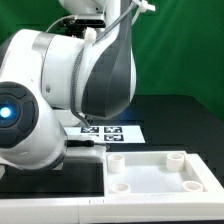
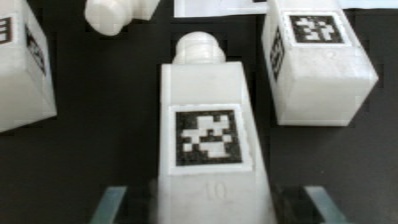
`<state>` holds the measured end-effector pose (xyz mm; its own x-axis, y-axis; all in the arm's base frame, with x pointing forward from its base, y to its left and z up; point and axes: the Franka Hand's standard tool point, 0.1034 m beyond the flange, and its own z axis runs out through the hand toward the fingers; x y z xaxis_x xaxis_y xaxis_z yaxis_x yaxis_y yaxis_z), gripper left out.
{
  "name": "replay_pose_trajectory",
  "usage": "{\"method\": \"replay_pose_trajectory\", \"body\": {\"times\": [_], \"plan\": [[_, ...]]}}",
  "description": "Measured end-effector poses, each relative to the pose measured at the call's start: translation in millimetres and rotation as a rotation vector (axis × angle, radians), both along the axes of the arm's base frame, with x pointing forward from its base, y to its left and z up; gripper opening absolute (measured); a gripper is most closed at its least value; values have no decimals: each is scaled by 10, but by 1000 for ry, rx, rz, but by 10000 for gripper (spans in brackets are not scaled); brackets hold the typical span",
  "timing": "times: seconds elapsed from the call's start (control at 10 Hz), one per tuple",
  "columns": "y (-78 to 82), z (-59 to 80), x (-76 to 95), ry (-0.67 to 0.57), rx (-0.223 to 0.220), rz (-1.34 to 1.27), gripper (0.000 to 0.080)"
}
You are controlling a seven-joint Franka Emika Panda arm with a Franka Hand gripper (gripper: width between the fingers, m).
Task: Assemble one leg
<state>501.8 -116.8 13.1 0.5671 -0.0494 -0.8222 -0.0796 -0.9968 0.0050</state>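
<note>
In the wrist view a white leg [image 2: 214, 120] with a black-and-white tag on its upper face lies lengthwise on the dark table. My gripper [image 2: 217, 206] is closing, one finger on each side of the leg's near end. A dark pad shows between each fingertip [image 2: 118, 205] and the leg. Two more tagged legs lie beside it, one on one side [image 2: 320, 62] and one on the other [image 2: 22, 70]. A further white piece [image 2: 121, 14] lies beyond them. In the exterior view the arm hides the gripper and the legs.
The large white tray-like panel [image 1: 150, 172] with round corner sockets lies at the front right of the exterior view. The marker board [image 1: 100, 131] lies behind it. The robot arm [image 1: 70, 80] fills the exterior view's left and middle.
</note>
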Motion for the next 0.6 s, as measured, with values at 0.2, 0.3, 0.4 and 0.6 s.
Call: {"method": "replay_pose_trajectory", "body": {"times": [0.2,0.3,0.4,0.6], "plan": [[47,212,127,-27,21,14,284],[135,437,225,-51,28,20,284],[242,648,375,-139,23,29,284],[519,982,409,-349,16,45,285]]}}
